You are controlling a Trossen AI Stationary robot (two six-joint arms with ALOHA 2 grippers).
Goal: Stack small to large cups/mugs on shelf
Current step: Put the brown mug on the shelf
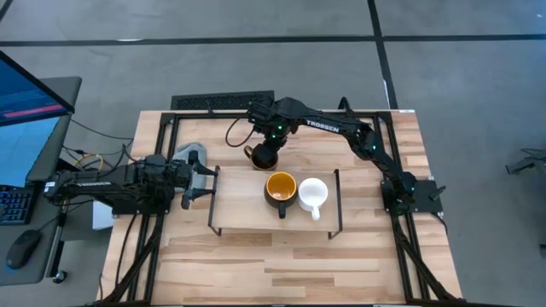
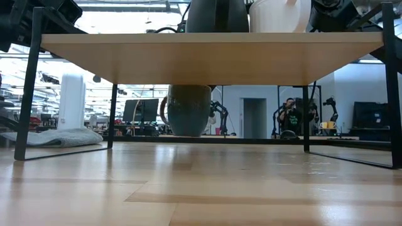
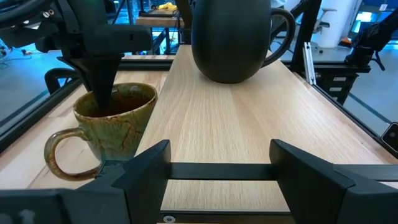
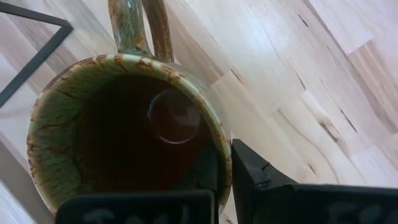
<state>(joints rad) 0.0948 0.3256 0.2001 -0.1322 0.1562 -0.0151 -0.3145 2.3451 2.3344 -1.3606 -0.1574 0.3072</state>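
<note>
The light-wood shelf stands mid-table. On it stand the dark mug with the yellow-orange inside and, touching it on the right, the small white mug. My right gripper is shut on the olive-brown mug, just beyond the shelf's far edge. In the low view this mug shows behind and below the board. My left gripper is open and empty at the shelf's left end, level, its fingers pointing along the board. My right gripper pinches the olive-brown mug's rim wall about a quarter turn round from its handle. One finger is inside the mug and one outside. The fingers come from above, pointing down. The mug hangs upright, its base seemingly just clear of the tabletop.
Black wire legs stand at both ends of the shelf. The board is bare left of the dark mug. A black frame runs around the table. A monitor and a keyboard stand beyond the table's left edge.
</note>
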